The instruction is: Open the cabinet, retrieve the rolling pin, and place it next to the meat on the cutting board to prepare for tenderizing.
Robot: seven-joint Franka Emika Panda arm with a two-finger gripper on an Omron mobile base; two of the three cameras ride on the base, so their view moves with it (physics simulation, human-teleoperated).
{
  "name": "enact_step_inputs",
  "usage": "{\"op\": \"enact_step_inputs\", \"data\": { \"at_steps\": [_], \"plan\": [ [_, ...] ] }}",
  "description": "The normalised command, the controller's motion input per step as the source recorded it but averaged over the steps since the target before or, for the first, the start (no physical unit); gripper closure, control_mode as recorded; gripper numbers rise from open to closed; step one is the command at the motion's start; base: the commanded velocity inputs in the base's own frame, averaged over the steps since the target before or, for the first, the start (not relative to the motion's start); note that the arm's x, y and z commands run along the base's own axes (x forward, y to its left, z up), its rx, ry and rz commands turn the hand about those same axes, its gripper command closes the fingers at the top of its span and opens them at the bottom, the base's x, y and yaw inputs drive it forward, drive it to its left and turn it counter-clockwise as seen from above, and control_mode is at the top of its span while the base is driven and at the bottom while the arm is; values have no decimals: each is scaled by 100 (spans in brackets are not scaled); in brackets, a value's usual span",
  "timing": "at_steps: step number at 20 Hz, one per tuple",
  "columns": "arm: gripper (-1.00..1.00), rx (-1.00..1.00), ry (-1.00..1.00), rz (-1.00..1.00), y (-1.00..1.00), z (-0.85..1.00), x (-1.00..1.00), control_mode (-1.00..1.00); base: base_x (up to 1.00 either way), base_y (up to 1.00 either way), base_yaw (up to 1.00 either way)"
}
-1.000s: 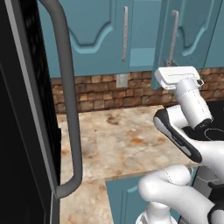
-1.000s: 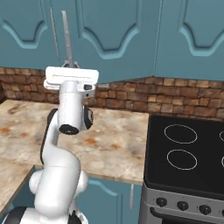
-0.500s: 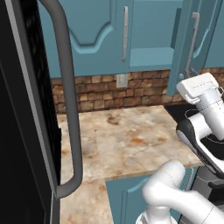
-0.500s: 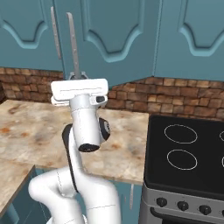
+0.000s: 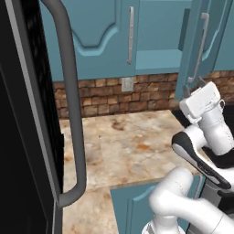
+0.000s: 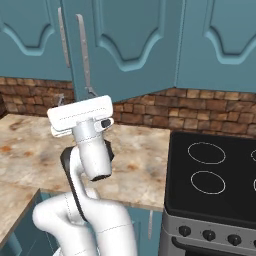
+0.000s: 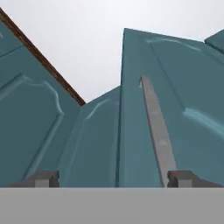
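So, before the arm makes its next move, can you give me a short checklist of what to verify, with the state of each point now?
1. Right door of the cabinet swung open: ok, it stands out from the front.
2. Left door closed: ok.
3. Claw open: ok, the fingertips stand wide apart.
4. Claw off the door handle: ok, nothing between the fingertips; the handle runs up by one fingertip.
5. Rolling pin located: cannot tell.
6. Shelf reachable: ok, its teal surface is exposed.

cabinet (image 5: 201, 45) door swung further open; gripper (image 7: 111, 178) released handle.
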Motion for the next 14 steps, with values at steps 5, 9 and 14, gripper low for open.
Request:
{"op": "enact_step_inputs", "data": {
  "at_steps": [5, 9, 14],
  "plan": [
    [-100, -4, -34, 2, 8, 12, -100, -100, 0, 0, 0],
    [-100, -5, -38, -3, 32, 20, -100, -100, 0, 0, 0],
    [-100, -8, -20, -18, 55, 17, -76, -100, 0, 0, 0]
  ]
}}
